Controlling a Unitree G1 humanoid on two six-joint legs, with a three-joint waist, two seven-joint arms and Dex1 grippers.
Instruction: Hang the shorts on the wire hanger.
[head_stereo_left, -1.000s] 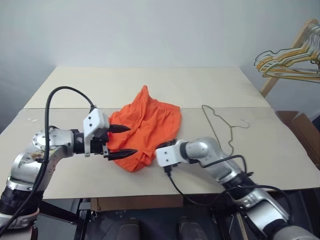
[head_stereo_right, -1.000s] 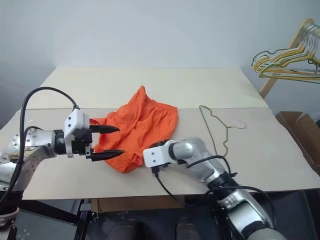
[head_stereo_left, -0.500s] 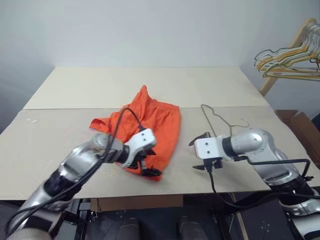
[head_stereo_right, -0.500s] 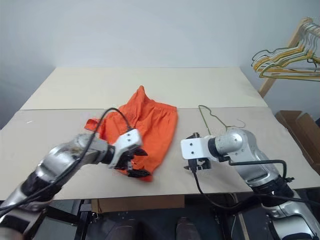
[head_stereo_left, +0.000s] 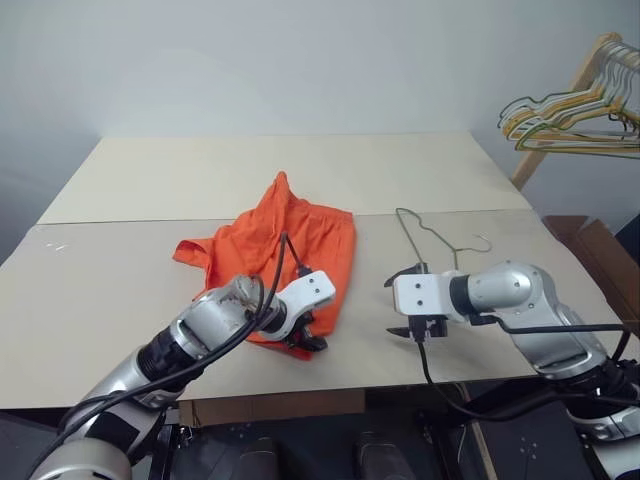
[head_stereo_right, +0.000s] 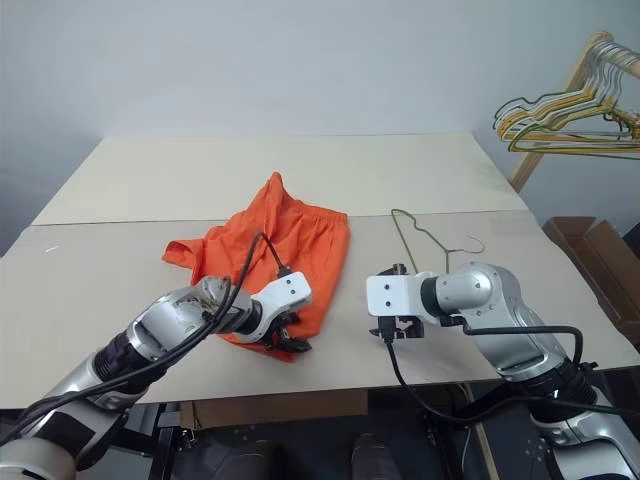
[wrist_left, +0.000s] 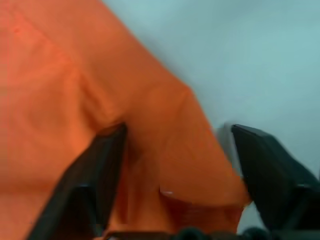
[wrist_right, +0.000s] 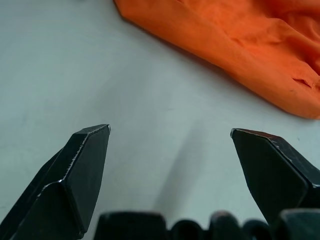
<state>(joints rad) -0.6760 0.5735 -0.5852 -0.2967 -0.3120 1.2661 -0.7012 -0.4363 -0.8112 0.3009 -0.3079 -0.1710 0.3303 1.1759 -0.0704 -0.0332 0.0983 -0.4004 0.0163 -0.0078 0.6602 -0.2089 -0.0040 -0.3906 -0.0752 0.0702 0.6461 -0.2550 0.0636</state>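
The shorts lie crumpled on the beige table, a little to the robot's left of the table's middle. Their long axis runs from the near hem, close to the table's front edge, away toward the far side, where a fold of fabric rises to a small peak. 1 flap of the cloth spreads out to the left, lying flat.

The wire hanger lies flat on the table just to the right of the shorts, apart from them. Its hook curls at the right-hand end, pointing to the right, and its long straight bar runs from the far side toward the near edge, roughly in line with the shorts' long axis.

The left gripper points steeply down at the near hem of the shorts. In the left wrist view its 2 black fingers stand partly apart with a fold of the orange cloth between them; 1 finger presses on the fabric, the other sits at the hem's edge over the table, and the jaws are not closed on the cloth.

The right gripper hangs over bare table between the shorts and the hanger, near the hanger's lower end, tilted down and toward the left. In the right wrist view its fingers are spread wide with nothing between them, and the hem of the shorts lies beyond them

A bunch of yellowish hangers hangs on a wooden rack at the far right, off the table
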